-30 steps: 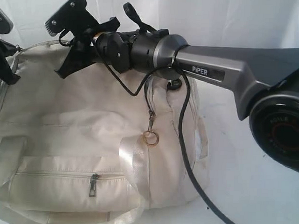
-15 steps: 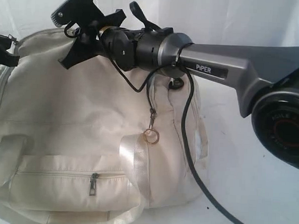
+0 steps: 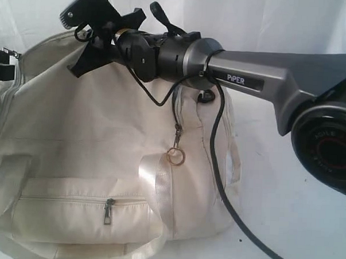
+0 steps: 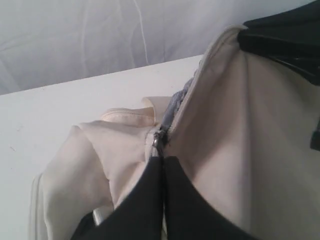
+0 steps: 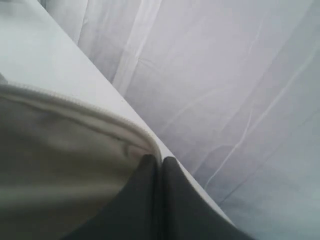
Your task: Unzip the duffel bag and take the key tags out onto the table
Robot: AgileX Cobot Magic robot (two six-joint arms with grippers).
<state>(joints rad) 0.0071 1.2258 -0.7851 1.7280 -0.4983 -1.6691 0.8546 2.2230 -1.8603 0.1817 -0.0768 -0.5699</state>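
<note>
I've got the duffel bag (image 3: 86, 137) lying on the table (image 3: 290, 215), filling the exterior view from centre out to 9 o'clock and down to 6. My right arm (image 3: 278, 77) comes in from 3 o'clock and reaches over the bag's top to about 11 o'clock. On the right wrist cam the right gripper (image 5: 159, 167) has both dark fingers pressed together with no gap. Its tips sit on the bag's zip rim (image 5: 75, 106), so I read it as clamped on the duffel bag's top edge. The left gripper (image 4: 161, 165) is the same, fingers flat together with tips right at the zip slider (image 4: 157, 142). It looks pinched on it, though I can't see the tab itself. A grey zip strip (image 4: 181, 97) runs from the slider between the cream edges toward the other gripper's black body. In the exterior view only a sliver of the left gripper shows at the 9 o'clock edge, against the bag's top seam. The front pocket (image 3: 71, 222) at 7 o'clock is zipped, with its metal pull (image 3: 108, 211) hanging. The webbing handle (image 3: 156, 183) loops down near centre, and a gold ring (image 3: 174, 157) hangs just above it. A black cable (image 3: 218, 154) drops from the arm toward 5 o'clock. There's a white backdrop (image 3: 270, 19) at 12.
</note>
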